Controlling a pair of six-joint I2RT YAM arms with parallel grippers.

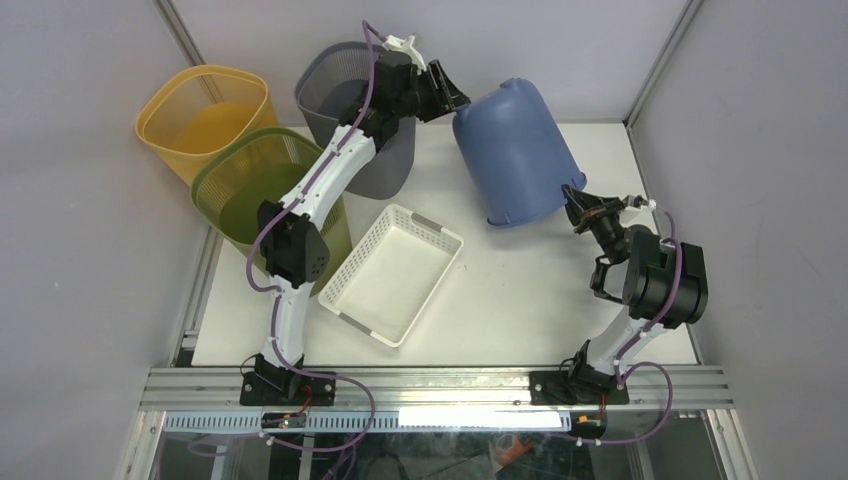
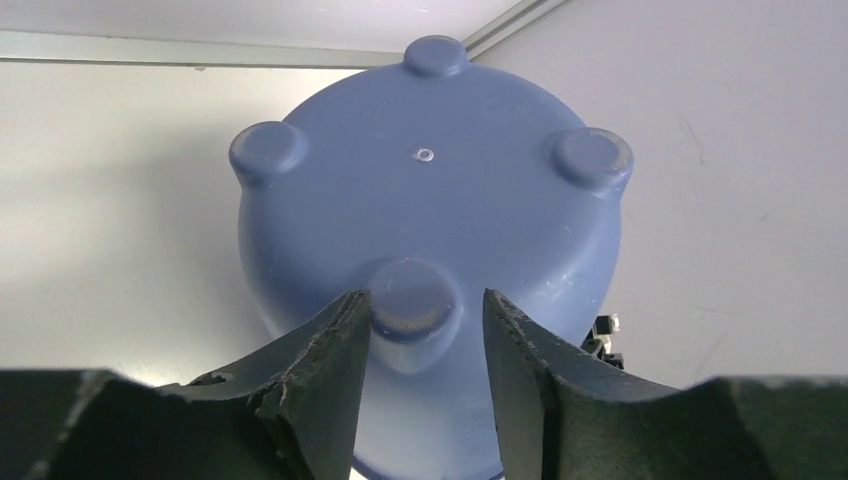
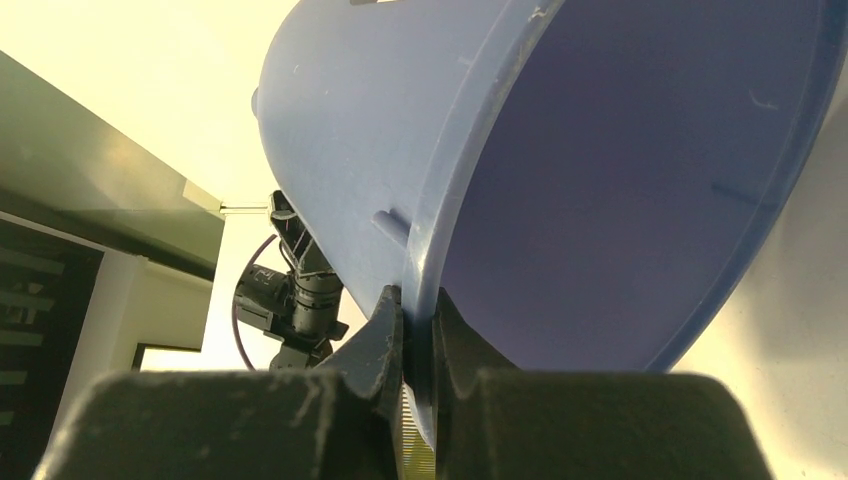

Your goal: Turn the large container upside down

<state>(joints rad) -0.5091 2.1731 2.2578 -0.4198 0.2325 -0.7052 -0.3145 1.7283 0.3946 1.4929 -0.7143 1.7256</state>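
Note:
The large container (image 1: 515, 150) is a blue bucket tilted over at the back right of the table, its base raised toward the back left and its mouth facing down to the right. My right gripper (image 1: 578, 205) is shut on its rim; in the right wrist view the rim (image 3: 425, 330) is pinched between the jaws of the right gripper (image 3: 415, 292). My left gripper (image 1: 455, 100) is at the bucket's base (image 2: 430, 200). There the left gripper (image 2: 423, 295) stands open, its jaws either side of one round foot (image 2: 410, 305), with a gap showing on the right.
A yellow basket (image 1: 205, 115), a green basket (image 1: 260, 180) and a grey basket (image 1: 350, 95) crowd the back left, under and beside my left arm. A white slotted tray (image 1: 393, 270) lies mid-table. Walls stand close behind and to the right of the bucket.

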